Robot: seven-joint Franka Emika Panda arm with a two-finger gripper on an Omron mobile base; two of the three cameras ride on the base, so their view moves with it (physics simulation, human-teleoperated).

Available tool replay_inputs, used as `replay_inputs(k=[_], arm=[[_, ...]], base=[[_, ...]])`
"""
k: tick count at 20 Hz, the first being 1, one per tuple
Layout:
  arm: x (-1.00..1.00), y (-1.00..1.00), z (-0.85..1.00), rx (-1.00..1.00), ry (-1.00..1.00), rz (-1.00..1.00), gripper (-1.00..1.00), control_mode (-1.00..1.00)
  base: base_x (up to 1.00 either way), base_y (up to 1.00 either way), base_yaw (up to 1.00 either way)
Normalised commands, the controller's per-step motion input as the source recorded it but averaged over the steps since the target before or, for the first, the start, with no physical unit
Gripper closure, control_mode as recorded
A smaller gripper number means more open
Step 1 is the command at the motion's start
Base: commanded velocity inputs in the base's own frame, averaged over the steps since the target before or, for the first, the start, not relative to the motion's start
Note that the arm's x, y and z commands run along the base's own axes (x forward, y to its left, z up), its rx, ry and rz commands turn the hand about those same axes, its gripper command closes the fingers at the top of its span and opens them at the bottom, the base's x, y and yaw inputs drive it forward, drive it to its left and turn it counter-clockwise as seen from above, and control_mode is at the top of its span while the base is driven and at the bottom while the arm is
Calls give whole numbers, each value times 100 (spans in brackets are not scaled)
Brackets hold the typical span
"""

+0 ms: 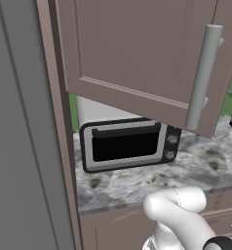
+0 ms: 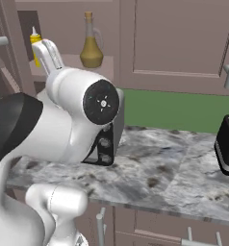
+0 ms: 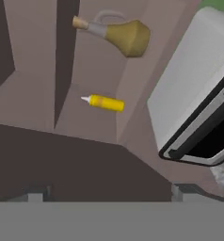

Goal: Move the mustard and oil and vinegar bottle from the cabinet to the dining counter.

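With its jaws spread wide and empty, the gripper [image 3: 107, 194] faces the small yellow mustard squeeze bottle [image 3: 104, 102] on the brownish-mauve cabinet [image 3: 92, 56] shelf, and must next reach in around it.

Flat, even rendered light with no clear source and no glare. The cabinet [image 3: 34, 52] interior is dim, its recesses shaded dark brown. No clear shadow lies under the toaster oven on the marbled surface [image 1: 205, 161]. Edges are slightly soft and pixelated; no lens distortion.
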Motion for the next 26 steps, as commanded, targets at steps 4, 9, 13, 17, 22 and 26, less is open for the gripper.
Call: replay_inputs(k=[4, 9, 13, 17, 22, 26], arm=[[18, 16, -1, 0, 0, 16, -100, -100], [8, 16, -1, 0, 0, 17, -100, -100], [-4, 24, -2, 0, 0, 20, -100, -100], [-31, 35, 0, 0, 0, 20, -100, -100], [-47, 42, 0, 0, -2, 17, -100, -100], [-46, 53, 0, 0, -5, 13, -100, -100]], base=[[0, 0, 0], [0, 0, 0], [0, 0, 0], [0, 0, 0], [0, 0, 0], [0, 0, 0]])
